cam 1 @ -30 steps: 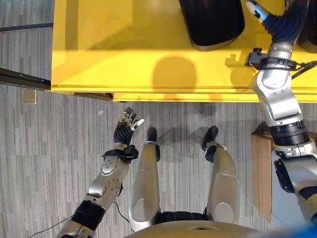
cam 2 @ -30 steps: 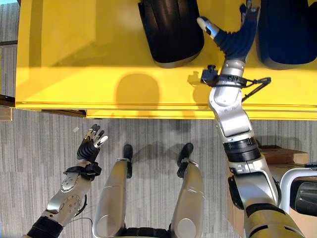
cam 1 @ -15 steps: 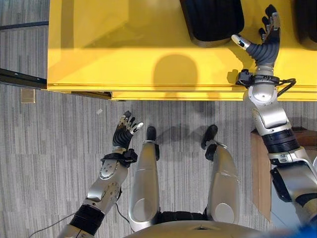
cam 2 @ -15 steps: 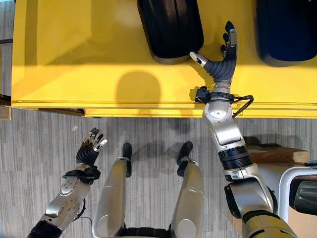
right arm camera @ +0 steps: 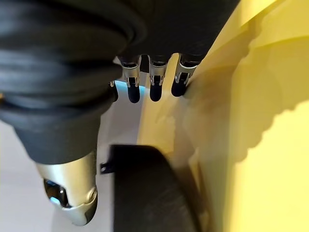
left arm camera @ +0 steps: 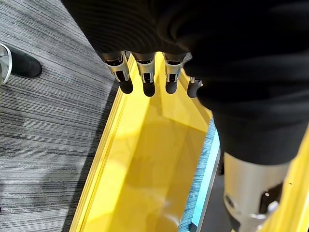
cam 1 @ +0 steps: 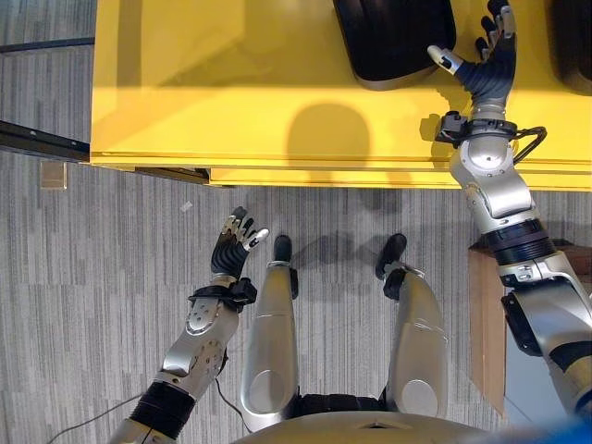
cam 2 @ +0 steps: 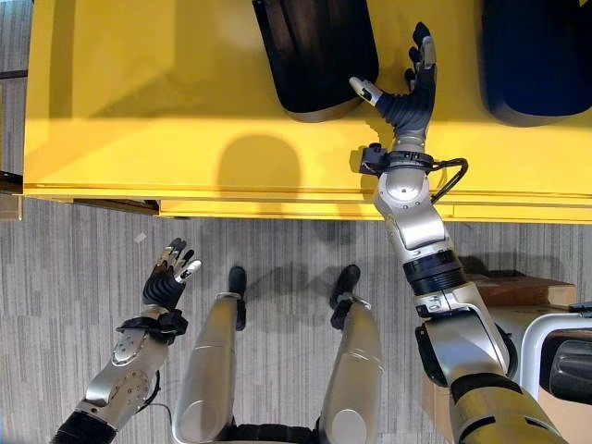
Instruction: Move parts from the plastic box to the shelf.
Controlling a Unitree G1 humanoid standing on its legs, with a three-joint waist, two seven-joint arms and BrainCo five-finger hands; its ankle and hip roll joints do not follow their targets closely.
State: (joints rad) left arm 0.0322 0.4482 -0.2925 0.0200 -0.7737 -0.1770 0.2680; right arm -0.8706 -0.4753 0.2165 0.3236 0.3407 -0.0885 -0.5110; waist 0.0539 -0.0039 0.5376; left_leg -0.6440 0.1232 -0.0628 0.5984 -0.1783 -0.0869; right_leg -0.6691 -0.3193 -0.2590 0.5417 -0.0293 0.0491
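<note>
Right hand (cam 2: 408, 93): raised over the yellow shelf (cam 2: 166, 111), fingers straight and spread, thumb (cam 2: 363, 89) out to the side, grasping nothing.
Near part (cam 2: 317, 55): large, dark, rounded, ribbed; lying on the shelf with its lower rim just beside the right thumb; touching or apart cannot be told.
Second part (cam 2: 536, 57): another dark rounded piece on the shelf on the far side of the right hand, cut off by the picture edge.
Left hand (cam 1: 233, 246): low over the grey carpet (cam 1: 83, 305), in front of the shelf edge, fingers relaxed and released, holding nothing.
Plastic box: not identifiable here; source of further parts cannot be placed.
Step in hand (judgement): approach to grasp the near part apparently under way, with parts resting on the shelf and the right hand free between them.
Risk 1: thumb catching the rim of the near part on the way in, dragging or turning it toward the shelf edge; cause, the small gap between the two.
Risk 2: spread fingers brushing the second part; cause, an approach path swinging sideways toward it.
Risk 3: rounded parts rocking or rolling if nudged; cause, a curved underside on a smooth shelf.
Precaution (judgement): keeping the thumb clear of the rim first, then closing slowly on the near part.
</note>
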